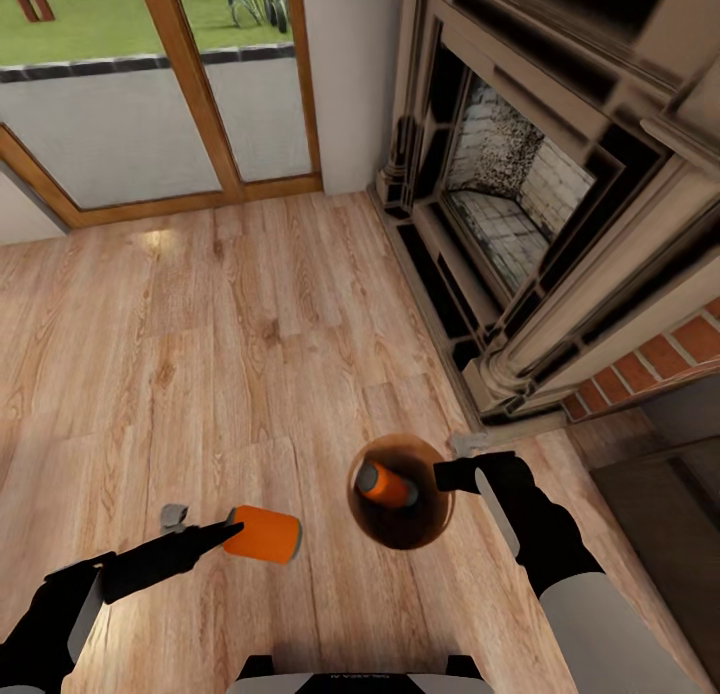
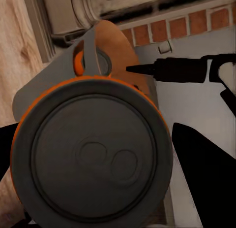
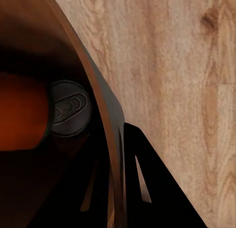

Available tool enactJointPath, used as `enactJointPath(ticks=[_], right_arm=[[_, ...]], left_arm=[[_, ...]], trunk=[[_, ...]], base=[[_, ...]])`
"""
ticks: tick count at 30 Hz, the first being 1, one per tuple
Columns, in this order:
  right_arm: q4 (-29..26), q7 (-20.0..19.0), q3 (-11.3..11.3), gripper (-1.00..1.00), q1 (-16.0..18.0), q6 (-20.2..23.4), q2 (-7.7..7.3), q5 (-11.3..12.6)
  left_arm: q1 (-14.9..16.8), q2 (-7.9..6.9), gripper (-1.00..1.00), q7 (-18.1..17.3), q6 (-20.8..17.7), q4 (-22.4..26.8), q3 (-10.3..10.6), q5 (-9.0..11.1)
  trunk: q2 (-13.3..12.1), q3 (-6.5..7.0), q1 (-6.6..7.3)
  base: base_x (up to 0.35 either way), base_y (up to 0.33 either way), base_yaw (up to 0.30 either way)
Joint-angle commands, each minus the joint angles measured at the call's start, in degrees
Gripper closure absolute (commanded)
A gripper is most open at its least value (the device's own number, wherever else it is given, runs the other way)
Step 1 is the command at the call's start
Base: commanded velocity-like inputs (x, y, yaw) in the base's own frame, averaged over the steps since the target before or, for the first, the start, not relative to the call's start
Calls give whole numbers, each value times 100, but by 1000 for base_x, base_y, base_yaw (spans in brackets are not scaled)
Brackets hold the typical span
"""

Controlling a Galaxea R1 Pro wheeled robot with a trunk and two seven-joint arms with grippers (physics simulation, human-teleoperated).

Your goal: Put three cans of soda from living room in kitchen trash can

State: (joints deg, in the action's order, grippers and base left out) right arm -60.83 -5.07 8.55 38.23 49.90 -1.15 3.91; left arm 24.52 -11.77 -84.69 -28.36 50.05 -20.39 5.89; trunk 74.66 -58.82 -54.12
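I'm standing in the living room w/ the brick fireplace (image 1: 540, 204) to my right and the wood-framed glass doors (image 1: 150, 94) ahead, wood floor (image 1: 250, 324) below. I'm carrying the tash can (image 1: 400, 494) in front of me, my right tool (image 1: 447, 474) pinching its rim, one finger inside the wall and one outside per the right wrist view, so the mouth is staying open toward my other arm, a good target. One can of soda in the bin (image 1: 385, 485) is already lying on its side at the bottom. My left tool (image 1: 228, 534) is pressed onto a second can of soda (image 1: 264, 534), holding it sideways just beside the bin, bc the drop looks next; in the left wrist view its grey top (image 2: 93, 149) is facing the camera w/ the bin behind. Third can: can't tell where.
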Motion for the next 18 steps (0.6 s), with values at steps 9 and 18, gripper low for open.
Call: enactJointPath(ticks=[9, 18], right_arm=[[207, -38, 6, 100, 0, -274, 1, 128], [292, -38, 7, 100, 1, -296, 1, 128]], left_arm=[[0, -1, 100, -463, -13, -12, 6, 7], [0, -1, 100, -531, -20, -5, 8, 8]], trunk=[[0, 0, 0], [0, 0, 0]], base=[[0, 0, 0], [0, 0, 0]])
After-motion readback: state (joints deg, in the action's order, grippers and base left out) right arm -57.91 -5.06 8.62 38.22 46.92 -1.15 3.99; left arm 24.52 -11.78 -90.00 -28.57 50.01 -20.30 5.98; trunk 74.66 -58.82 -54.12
